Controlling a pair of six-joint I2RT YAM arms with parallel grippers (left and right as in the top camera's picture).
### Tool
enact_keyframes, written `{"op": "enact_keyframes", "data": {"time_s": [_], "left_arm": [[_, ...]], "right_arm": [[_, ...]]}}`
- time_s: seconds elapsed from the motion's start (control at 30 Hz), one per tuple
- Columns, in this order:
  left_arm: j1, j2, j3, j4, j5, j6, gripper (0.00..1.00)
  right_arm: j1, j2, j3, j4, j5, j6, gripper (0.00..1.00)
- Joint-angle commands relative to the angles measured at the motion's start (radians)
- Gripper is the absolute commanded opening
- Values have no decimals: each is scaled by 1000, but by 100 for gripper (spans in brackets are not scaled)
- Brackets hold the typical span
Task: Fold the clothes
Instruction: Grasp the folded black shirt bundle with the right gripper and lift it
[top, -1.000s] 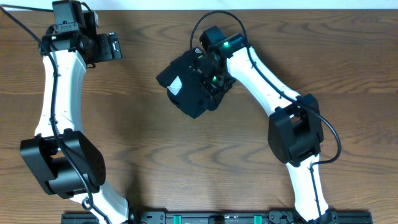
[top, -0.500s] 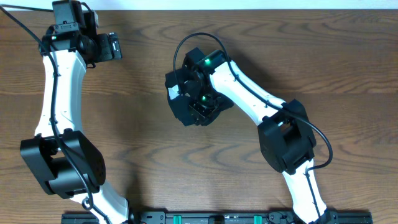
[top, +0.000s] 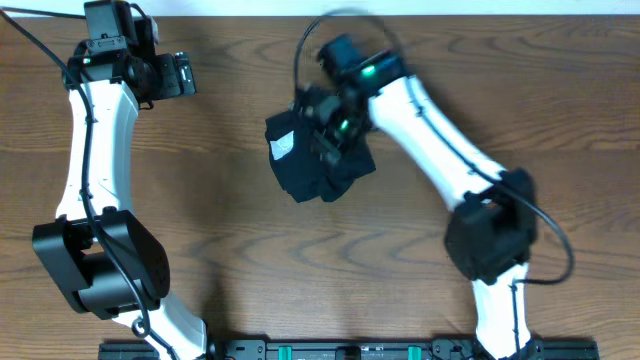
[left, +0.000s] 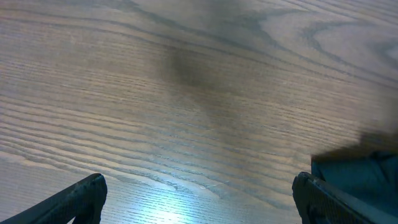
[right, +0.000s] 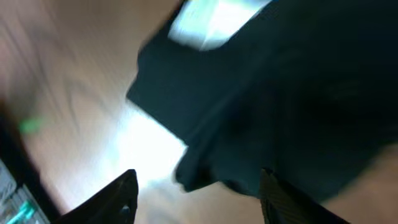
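Over the bunched black shirt (top: 305, 175), right hand (right: 198, 196) open, arm (top: 440, 140) outstretched; left hand (left: 199, 199) open, far-left.

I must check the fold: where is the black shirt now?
Overhead view: the black shirt lies bunched near the table centre, under the right gripper.

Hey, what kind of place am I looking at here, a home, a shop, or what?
Most likely a robotics lab bench, not a home: a left arm and a right arm rise from a mounting rail at the edge of a wood-grain table, and one black shirt lies bunched on it.
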Motion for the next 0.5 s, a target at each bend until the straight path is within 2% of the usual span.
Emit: {"op": "enact_keyframes", "data": {"time_s": [0.0, 0.27, 0.4, 0.47], "left_arm": [[-1, 11, 0, -1, 7, -5, 96], [-1, 11, 0, -2, 7, -5, 96], [-1, 11, 0, -3, 7, -5, 96], [-1, 11, 0, -5, 7, -5, 96]], "right_arm": [[-60, -24, 21, 66, -11, -14, 65], [-129, 102, 10, 254, 24, -14, 75], [-161, 171, 10, 304, -14, -7, 88], [-177, 197, 10, 321, -58, -7, 89]]}}
